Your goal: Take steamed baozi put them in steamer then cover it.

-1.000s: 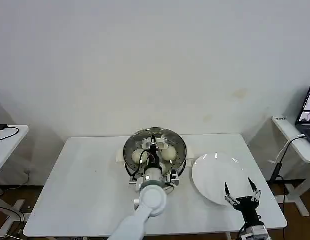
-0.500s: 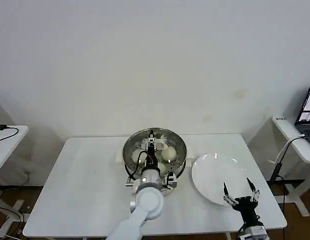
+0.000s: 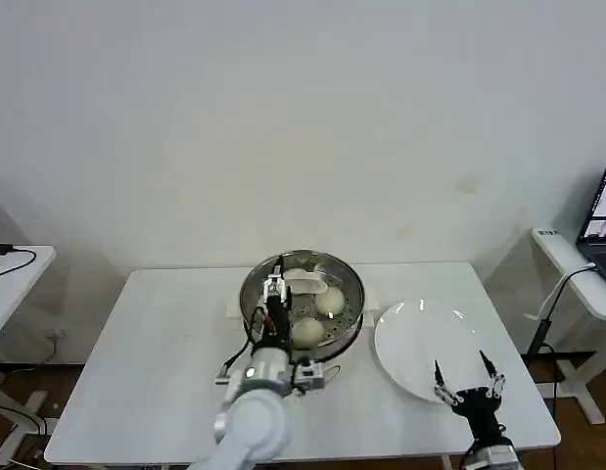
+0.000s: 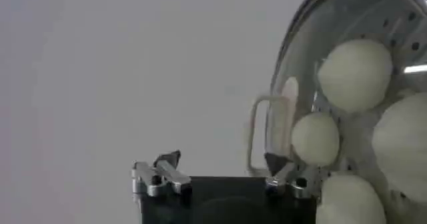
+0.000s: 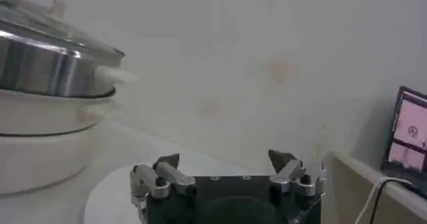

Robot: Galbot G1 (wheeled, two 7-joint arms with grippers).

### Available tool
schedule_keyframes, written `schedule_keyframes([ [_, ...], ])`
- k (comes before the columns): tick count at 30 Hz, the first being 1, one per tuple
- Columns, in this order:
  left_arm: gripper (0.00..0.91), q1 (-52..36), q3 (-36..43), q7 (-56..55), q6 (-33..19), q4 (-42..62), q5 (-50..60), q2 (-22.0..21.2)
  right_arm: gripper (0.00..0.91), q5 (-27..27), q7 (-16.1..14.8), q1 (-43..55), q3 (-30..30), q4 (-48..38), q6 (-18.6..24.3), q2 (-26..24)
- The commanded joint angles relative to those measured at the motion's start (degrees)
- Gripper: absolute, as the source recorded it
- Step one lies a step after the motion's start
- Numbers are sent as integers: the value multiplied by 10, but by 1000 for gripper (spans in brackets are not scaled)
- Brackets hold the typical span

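White table [image 3: 165, 333]: your left gripper [image 3: 275, 290] hangs open, empty, over the steamer [image 3: 349, 315] with 4 baozi [image 3: 306, 331]; right gripper [image 3: 468, 376] open at the plate [image 3: 410, 338].

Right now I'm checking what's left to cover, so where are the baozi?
In the head view, the baozi sit inside the steamer at table centre, left of the white plate, with the left gripper over the steamer's left edge.

I'm looking down at a white table [image 3: 165, 352] set against a pale wall. The steamer [image 3: 303, 299] on its white base stands on it, and a white plate [image 3: 420, 343] lies just to the steamer's right.
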Motion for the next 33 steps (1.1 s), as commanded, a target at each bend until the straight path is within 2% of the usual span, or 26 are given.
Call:
schedule_keyframes([
  [1,907,168,-168,-199,-140,-146,-505,60,907,10,-2,-5,0,-3,9,-3],
  [4,907,217,-280,-251,-282,-114,-669,39,907,11,-3,-10,-3,-3,14,-5],
  [5,907,226,-295,-261,-294,-112,-693,39,907,11,-3,-12,-4,-2,15,-6],
  [8,907,271,-374,-282,-308,-111,-766,29,907,13,-3,-19,-6,1,17,-10],
  [11,907,316,-409,-283,-313,-111,-832,21,907,23,-6,-27,-6,5,19,-17],
  [15,907,379,-437,-283,-352,-98,-879,19,907,47,-12,-39,-7,14,13,-33],
  [20,907,441,-443,-290,-393,-63,-885,16,907,67,-18,-43,-12,15,9,-42],
  [26,907,475,-449,-289,-438,-16,-886,13,907,89,-23,-46,-21,18,-12,-57],
  [33,907,472,-435,-287,-442,1,-887,6,907,95,-23,-48,-36,27,-22,-54],
])
